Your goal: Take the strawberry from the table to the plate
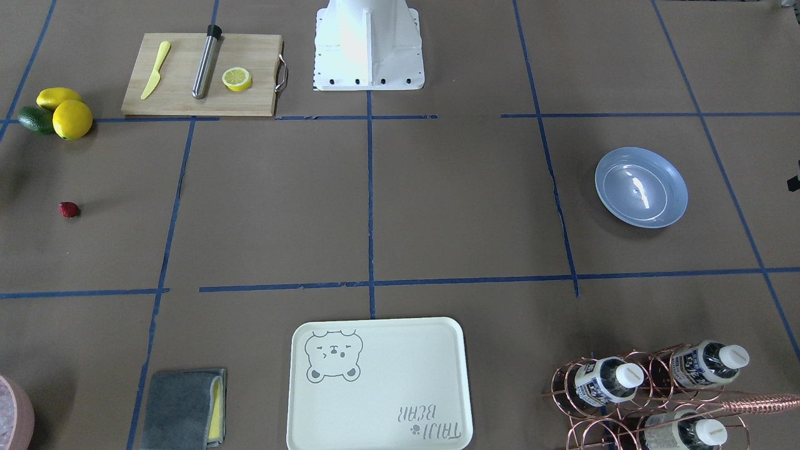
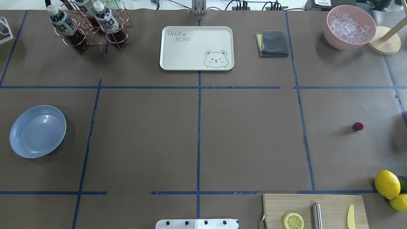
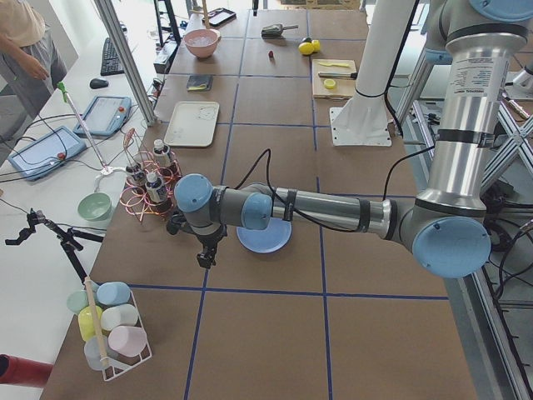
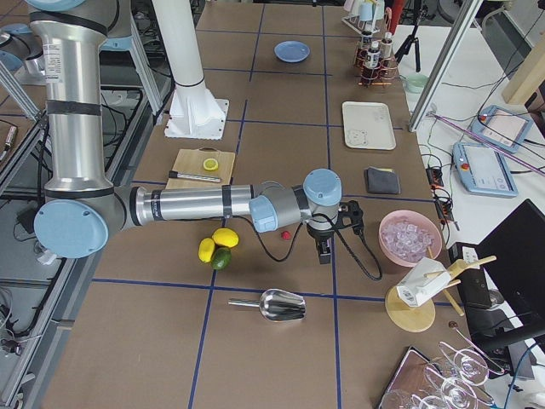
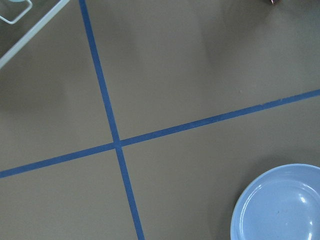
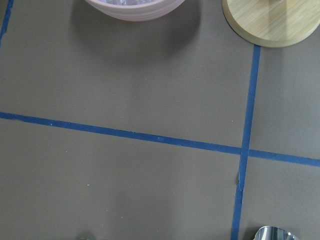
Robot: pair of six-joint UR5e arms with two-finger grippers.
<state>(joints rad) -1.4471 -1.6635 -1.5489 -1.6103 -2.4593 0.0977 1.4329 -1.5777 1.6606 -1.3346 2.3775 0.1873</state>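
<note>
The strawberry (image 2: 358,126) is a small dark-red berry lying alone on the brown table (image 2: 248,140), on the robot's right side; it also shows as the strawberry (image 1: 69,209). The light-blue plate (image 2: 37,131) lies empty on the far left, and the left wrist view catches the plate's rim (image 5: 280,205). The left gripper (image 3: 204,252) hangs just past the plate (image 3: 271,242), toward the table's end. The right gripper (image 4: 324,247) hovers beside the strawberry (image 4: 286,234). Both grippers show only in the side views, and they are open.
A cutting board (image 2: 330,203) with a lemon slice, a metal rod and a yellow knife lies near the robot's base. Lemons (image 2: 387,183) and an avocado sit beside it. A bear tray (image 2: 196,47), grey cloth (image 2: 272,43), bottle rack (image 2: 89,27) and ice bowl (image 2: 349,27) line the far edge.
</note>
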